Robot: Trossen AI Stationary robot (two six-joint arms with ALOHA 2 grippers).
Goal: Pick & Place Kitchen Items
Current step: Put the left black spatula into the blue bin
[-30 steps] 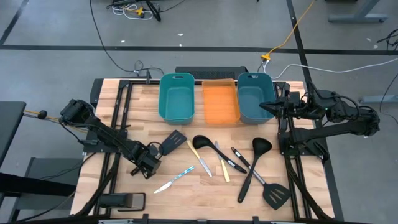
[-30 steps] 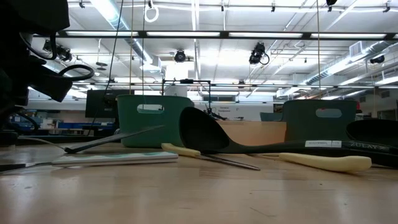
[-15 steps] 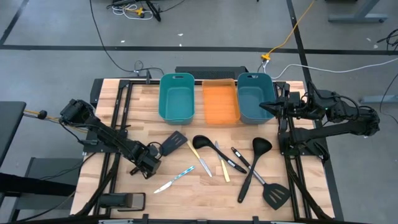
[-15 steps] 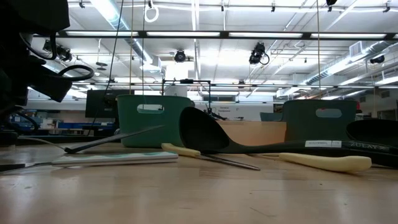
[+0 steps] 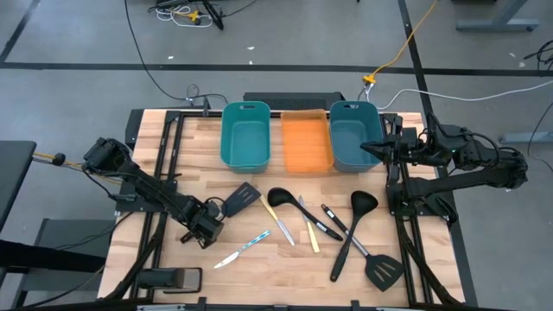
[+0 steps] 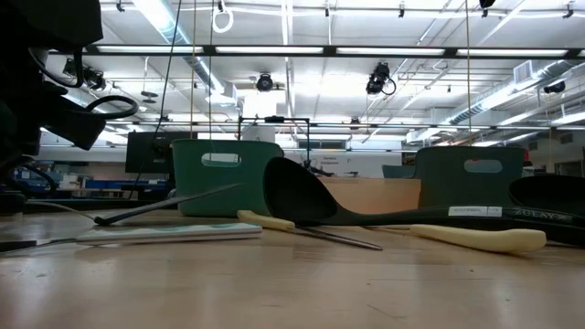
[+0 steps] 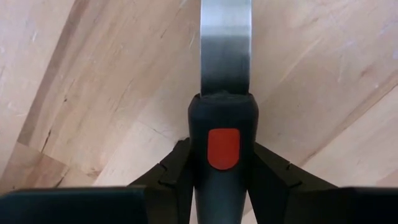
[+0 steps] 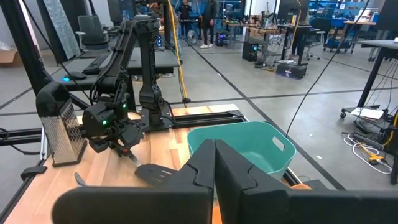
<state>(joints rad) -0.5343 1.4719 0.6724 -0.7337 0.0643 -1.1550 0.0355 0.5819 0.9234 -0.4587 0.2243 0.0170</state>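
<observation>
Kitchen items lying scattered on the near half of a wooden counter [image 5: 173, 130], in front of a row of two teal bins and an orange tray [image 5: 307, 142] between them

Black spatula [image 5: 239, 195] resting at the left of the spread, blade toward the left teal bin [image 5: 244, 136], dark handle with a red mark [image 7: 222, 148] and a shiny metal neck running out from it

Left claw [image 5: 210, 209] lying low on the counter at that handle's end, fingers [image 7: 177, 171] pressing narrow on either side of the handle, gripping the black spatula

Light-blue knife [image 5: 243, 248] lying just in front of the left claw, apart from it, blade toward the counter's near edge

Black ladle [image 5: 281, 198] sitting right of the spatula, a pale yellow knife [image 5: 278, 218] slanting beside it and a second pale yellow knife [image 5: 311, 235] near that

Ladle's black handle lying in the middle of the group

Long black spoon [image 5: 352, 223] stretching diagonally at the right, crossing the handle of a second black spatula [image 5: 380, 268] near the front right corner

Right claw [image 5: 373, 147] hovering above the right teal bin [image 5: 352, 138], well away from the utensils, fingers [image 8: 233, 171] pressing together with nothing between them

Seen level from counter height, ladle bowl and yellow handles lying flat against the wood, bins standing behind
</observation>
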